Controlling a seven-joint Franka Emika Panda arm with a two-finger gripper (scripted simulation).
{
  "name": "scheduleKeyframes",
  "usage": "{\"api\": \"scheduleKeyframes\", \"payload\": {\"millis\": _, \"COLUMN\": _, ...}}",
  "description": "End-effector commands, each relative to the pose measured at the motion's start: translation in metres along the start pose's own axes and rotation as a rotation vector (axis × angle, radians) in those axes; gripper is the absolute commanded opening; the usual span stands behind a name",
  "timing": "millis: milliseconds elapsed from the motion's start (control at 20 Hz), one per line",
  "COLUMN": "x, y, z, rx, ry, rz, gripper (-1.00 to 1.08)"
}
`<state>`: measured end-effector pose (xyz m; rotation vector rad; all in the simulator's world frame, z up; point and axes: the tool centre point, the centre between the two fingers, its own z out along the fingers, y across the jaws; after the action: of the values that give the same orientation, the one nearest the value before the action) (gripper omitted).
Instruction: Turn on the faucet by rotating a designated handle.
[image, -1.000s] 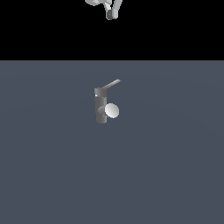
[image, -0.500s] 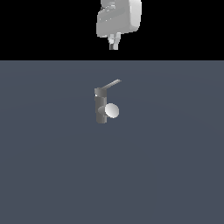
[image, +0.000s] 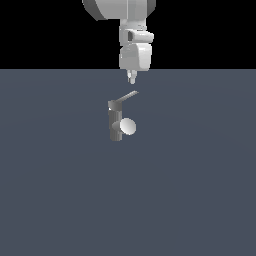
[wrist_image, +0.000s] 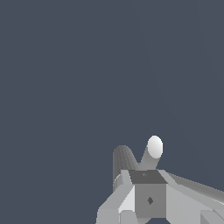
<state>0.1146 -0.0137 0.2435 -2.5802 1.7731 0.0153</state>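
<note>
Faucet (image: 117, 125): upright on the grey surface (image: 60, 200), mid-scene; pale spout disc (image: 128, 127) faces the viewer.
Handle (image: 128, 97): lever unturned, angled toward the exterior view's right, position unchanged.
Gripper (image: 131, 78): has descended from the frame's top within a second; now just above the lever tip, not touching.
Fingers: appear close together; opening cannot be judged.
Assessment: approach nearly complete, rotation not begun.

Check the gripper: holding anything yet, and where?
Nothing held. The gripper hangs above the tip of the handle, a gap between them; its fingers look closed together, with nothing between. The faucet is untouched.
</note>
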Motion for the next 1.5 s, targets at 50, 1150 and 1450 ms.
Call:
{"api": "scheduleKeyframes", "payload": {"millis": 50, "x": 0.007, "y": -0.011, "z": 0.024, "rx": 0.0, "ry": 0.006, "rz": 0.061, "gripper": -1.0}}
{"api": "scheduleKeyframes", "payload": {"millis": 1150, "x": 0.014, "y": -0.008, "z": 0.062, "rx": -0.003, "ry": 0.014, "rz": 0.145, "gripper": -1.0}}
{"api": "scheduleKeyframes", "payload": {"millis": 1450, "x": 0.013, "y": 0.007, "z": 0.062, "rx": -0.003, "ry": 0.014, "rz": 0.145, "gripper": -1.0}}
